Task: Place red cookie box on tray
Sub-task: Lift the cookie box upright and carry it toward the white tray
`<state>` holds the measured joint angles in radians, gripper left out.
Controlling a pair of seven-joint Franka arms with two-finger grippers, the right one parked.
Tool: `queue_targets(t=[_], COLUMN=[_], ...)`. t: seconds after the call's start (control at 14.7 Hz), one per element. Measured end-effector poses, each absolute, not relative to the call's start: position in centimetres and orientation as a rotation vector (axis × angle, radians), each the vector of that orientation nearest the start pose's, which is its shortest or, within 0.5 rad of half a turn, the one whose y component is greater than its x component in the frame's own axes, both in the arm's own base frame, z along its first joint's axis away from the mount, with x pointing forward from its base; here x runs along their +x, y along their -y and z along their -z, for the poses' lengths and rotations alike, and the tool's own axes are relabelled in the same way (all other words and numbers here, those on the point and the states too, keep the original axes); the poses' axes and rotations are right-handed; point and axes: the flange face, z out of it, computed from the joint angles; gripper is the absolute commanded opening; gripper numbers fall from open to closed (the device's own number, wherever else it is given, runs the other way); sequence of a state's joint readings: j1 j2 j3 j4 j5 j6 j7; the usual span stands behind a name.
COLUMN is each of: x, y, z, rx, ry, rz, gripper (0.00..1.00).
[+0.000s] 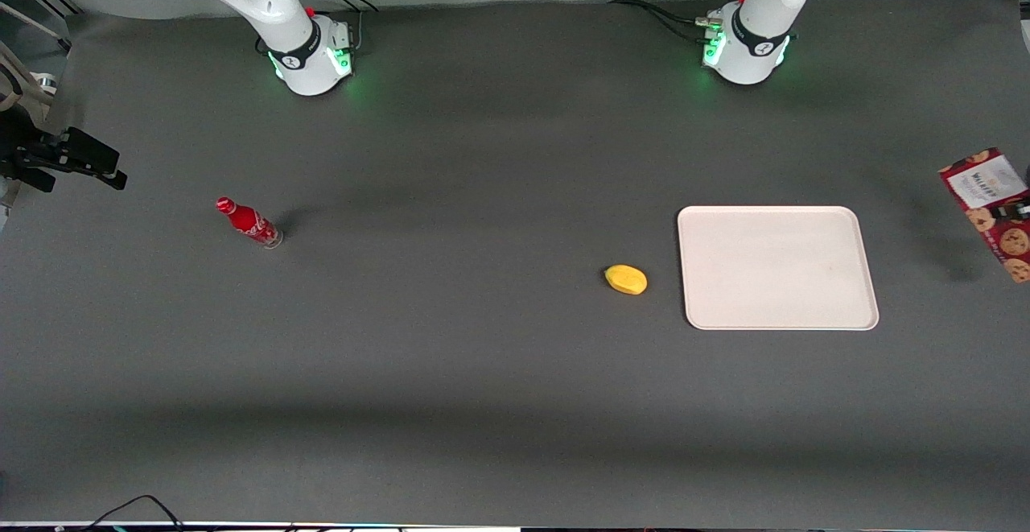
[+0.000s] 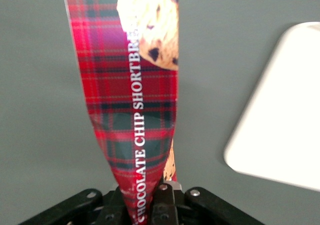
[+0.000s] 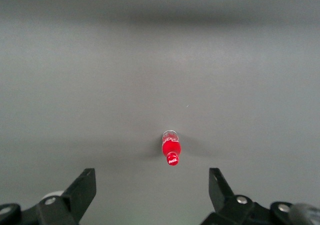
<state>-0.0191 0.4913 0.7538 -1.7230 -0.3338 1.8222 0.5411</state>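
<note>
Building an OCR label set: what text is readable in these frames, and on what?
"CHOCOLATE CHIP SHORTBRE": side of the red cookie box, held in the shut claw above the table beside the tray; the rest is cut off.
White label patch on the box: print too blurred.
Small red bottle: white script too small.

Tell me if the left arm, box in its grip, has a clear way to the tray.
Probably yes. The gripper holds the red cookie box lifted beside the tray, nothing lies between them, and the tray is bare.
</note>
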Motion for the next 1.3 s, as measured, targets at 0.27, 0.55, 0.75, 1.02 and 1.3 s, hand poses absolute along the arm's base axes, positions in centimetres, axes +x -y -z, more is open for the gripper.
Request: queue_targets(t=[0.27,0.55,0.75,1.02,1.3], x=[55.0,59.2,61.2,62.2,59.0], y=[-31.4,-20.4,-12.1,-8.9,-13.2], z=[-47.9,-54.5,-54.3,-44.1,-29.8], rx=[-3.238,-3.21,-3.146,-3.054,-3.061], ry=[0.417,0.312,0.096,-0.051,-0.109], rz=[-0.364,-0.401,-0.463,-0.574,-0.565], gripper=[0.0,0.0,0.0,0.0,0.0])
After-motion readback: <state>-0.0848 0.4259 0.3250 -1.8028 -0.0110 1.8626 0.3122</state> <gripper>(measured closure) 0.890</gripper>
